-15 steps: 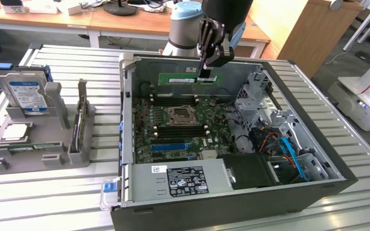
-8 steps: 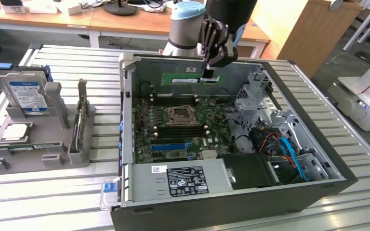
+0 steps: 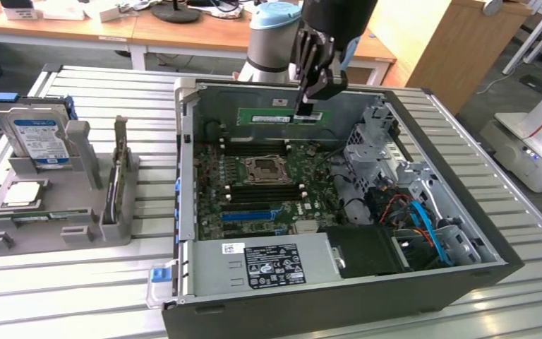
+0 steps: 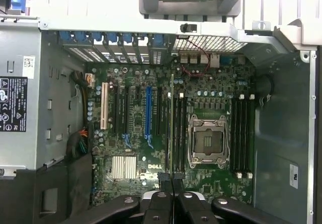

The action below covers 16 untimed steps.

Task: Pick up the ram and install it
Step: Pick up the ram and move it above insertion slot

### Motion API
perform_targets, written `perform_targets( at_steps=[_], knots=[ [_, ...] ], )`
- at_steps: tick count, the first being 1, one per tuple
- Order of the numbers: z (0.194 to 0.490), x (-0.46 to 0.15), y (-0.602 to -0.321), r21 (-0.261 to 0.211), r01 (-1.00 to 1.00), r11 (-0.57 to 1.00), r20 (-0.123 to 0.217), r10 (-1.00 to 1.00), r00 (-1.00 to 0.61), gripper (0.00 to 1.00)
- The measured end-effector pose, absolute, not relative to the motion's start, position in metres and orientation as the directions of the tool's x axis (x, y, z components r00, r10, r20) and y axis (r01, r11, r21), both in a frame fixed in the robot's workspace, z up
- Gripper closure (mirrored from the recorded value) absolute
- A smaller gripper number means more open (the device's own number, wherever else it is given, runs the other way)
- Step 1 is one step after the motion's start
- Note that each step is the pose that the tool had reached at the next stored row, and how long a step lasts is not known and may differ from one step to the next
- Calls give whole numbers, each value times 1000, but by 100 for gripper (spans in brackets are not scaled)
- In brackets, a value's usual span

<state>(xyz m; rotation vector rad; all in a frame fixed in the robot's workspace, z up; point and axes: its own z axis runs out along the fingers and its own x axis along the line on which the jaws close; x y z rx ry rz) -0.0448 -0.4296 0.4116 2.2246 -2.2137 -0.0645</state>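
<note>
The black two-fingered gripper (image 3: 306, 106) was clenched on the long, thin green circuit-board ram (image 3: 273, 116), holding it level and on edge inside the open grey metal computer case (image 3: 497, 263). In the wrist view the ram (image 4: 172, 113) appeared edge-on over the black memory slots (image 4: 180, 128), beside the silver processor socket (image 4: 207, 142) on the green motherboard (image 4: 126, 138).

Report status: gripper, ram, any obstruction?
Gripper shut on the ram. Ram held above the motherboard, inside the open case, not seated. Nothing seen between it and the memory slots.
</note>
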Motion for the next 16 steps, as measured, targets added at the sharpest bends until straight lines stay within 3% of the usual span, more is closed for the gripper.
perform_targets(
  at_steps=[16],
  knots=[
    [404, -45, -428, 31, -999, 14, -27, -1000, -15, 88]
  ],
)
